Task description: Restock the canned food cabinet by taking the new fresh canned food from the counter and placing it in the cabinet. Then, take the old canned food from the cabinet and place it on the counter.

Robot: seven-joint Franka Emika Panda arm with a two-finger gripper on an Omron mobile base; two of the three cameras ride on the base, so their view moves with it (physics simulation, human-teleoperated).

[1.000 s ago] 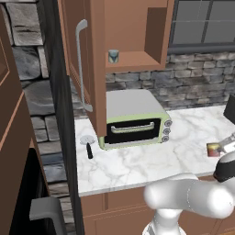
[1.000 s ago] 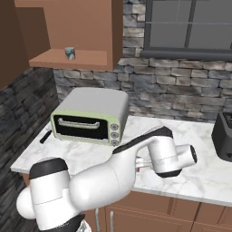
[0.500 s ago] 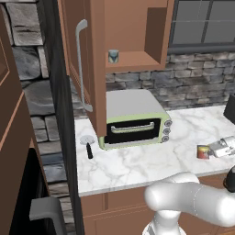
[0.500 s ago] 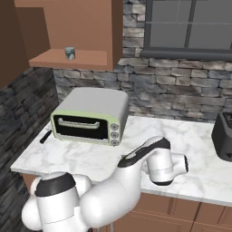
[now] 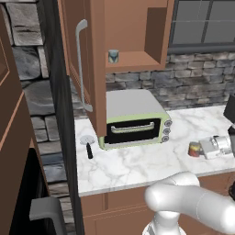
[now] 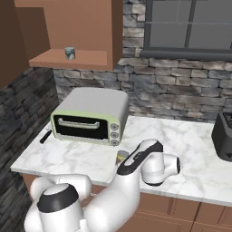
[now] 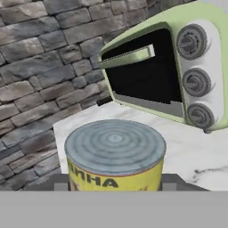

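Note:
The old canned food (image 7: 115,156), a red-and-yellow tin with a pale lid, sits between my gripper's (image 7: 115,183) dark fingertips (image 7: 60,182), and the gripper is shut on it. In the left base view that tin (image 5: 194,149) is low over the counter (image 5: 137,165) to the right of the oven, with the gripper (image 5: 200,148) coming in from the right. I cannot tell whether it touches the marble. My arm partly hides the tin (image 6: 121,157) in the right base view. The new fresh canned food (image 5: 113,56) (image 6: 69,53), teal-grey, stands on the shelf of the open cabinet (image 5: 137,27).
A pale green toaster oven (image 5: 135,120) (image 6: 88,115) stands on the counter (image 6: 195,136) below the cabinet. A small dark-handled tool (image 5: 87,147) lies left of it. A black appliance (image 6: 224,136) is at the far right. The cabinet door (image 5: 78,59) hangs open.
My arm has carried the red-and-yellow tin leftward along the counter toward the oven and sunk lower. The grip has not changed, and the teal tin has stayed put.

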